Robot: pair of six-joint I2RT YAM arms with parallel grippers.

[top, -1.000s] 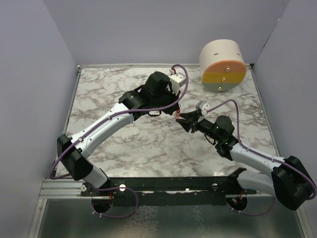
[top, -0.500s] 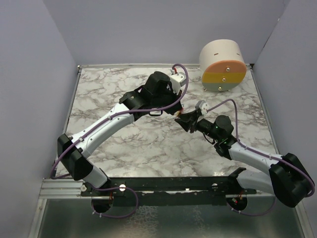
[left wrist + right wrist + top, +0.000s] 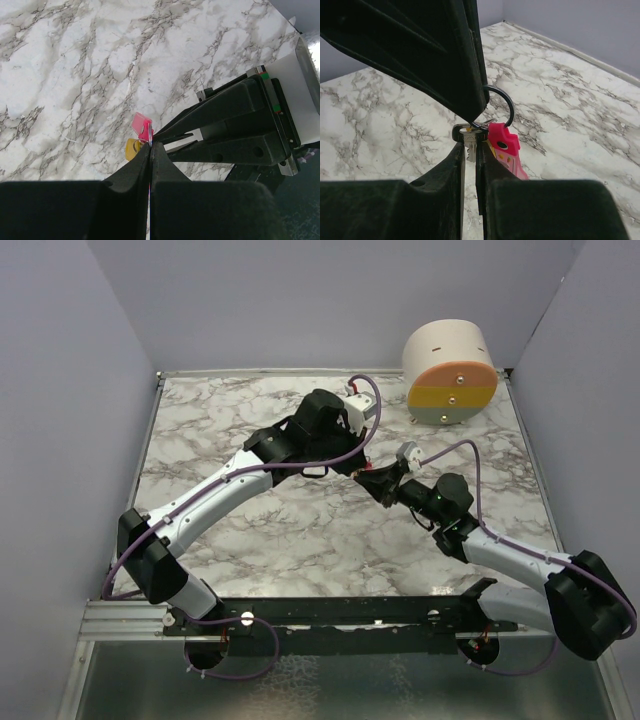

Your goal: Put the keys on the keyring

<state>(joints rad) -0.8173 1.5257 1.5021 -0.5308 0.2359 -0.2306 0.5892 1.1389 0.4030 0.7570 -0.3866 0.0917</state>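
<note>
The keyring is clamped by the left gripper, and a silver key is pinched by the right gripper. The pink key and yellow key are seen beside them, left of the cylinder, over the marble table between grey walls.

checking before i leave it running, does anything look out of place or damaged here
Nothing stands out. The left gripper is shut on the keyring, and the right gripper pinches at the keys right beside it. Nothing looks spilled or broken. The big cylinder sits at the far right, apart from both.
</note>
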